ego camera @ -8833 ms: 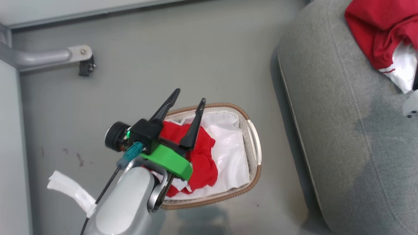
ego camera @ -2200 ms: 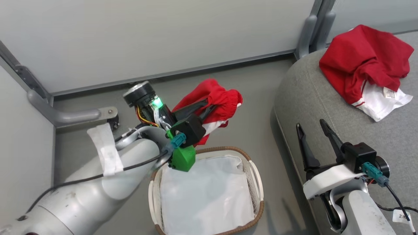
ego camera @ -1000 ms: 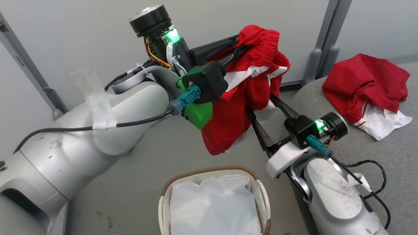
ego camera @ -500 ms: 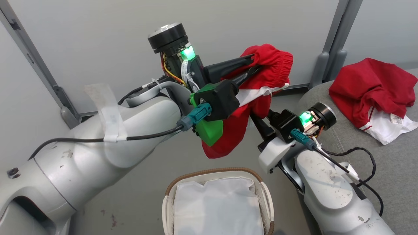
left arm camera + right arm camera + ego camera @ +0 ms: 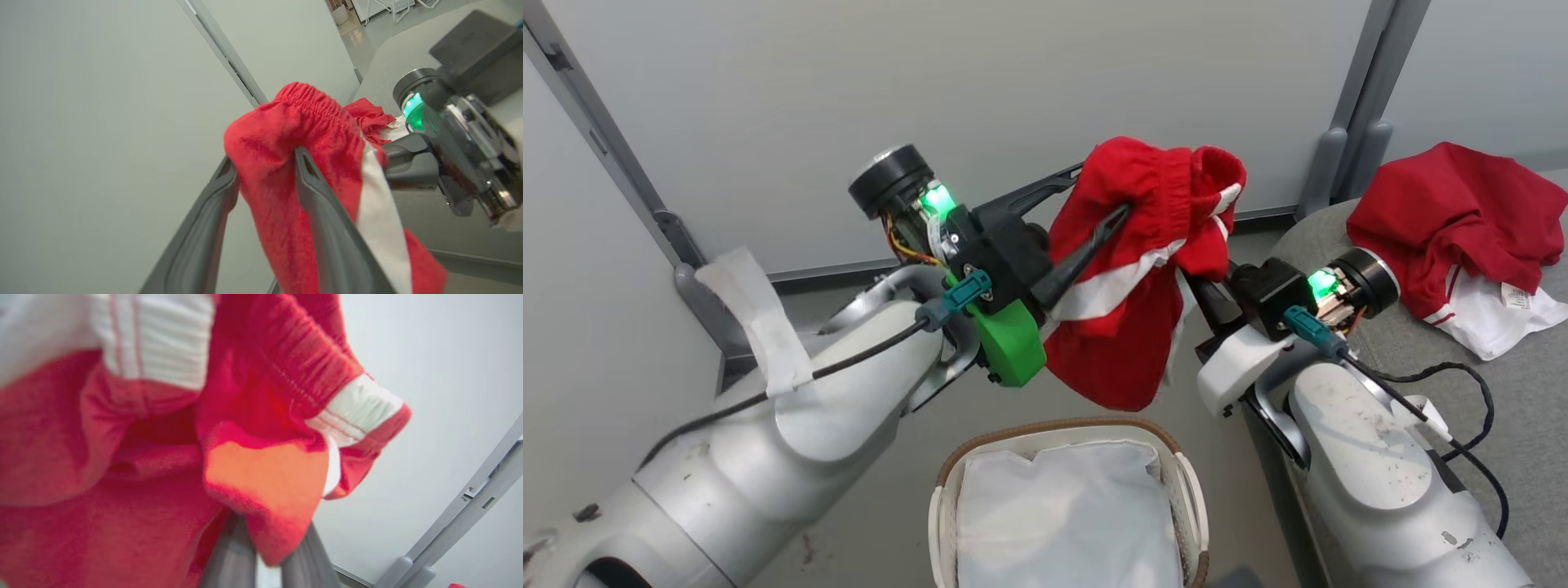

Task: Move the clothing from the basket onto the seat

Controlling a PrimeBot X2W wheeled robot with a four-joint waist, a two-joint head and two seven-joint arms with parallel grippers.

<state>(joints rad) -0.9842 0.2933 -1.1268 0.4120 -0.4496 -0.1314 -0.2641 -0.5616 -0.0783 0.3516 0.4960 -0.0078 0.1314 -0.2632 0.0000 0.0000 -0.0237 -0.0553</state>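
Observation:
A pair of red shorts with white stripes (image 5: 1131, 343) (image 5: 278, 228) (image 5: 102, 522), part of the clothing, hangs in the air above the basket (image 5: 1054, 428). My left gripper (image 5: 1104, 193) (image 5: 263, 157) is open, and the waistband is still between its fingers. From the right, my right gripper (image 5: 1205, 294) (image 5: 265, 543) is shut on the shorts' fabric, its fingertips buried in the cloth. Inside the basket, the white lining (image 5: 1062, 514) is all that shows. A second red and white garment (image 5: 1445, 212) lies on the grey seat (image 5: 1527, 408) at the right.
A pale wall with grey posts (image 5: 1347, 147) stands just behind the arms. A metal bracket (image 5: 686, 282) sits at the wall's foot on the left. Grey floor (image 5: 866, 531) surrounds the basket, and the seat's rounded edge lies close to my right forearm.
My right gripper has shut on the shorts. The left jaws have spread apart, and the left arm has dropped lower and back to the left, leaving the shorts between the open fingers.

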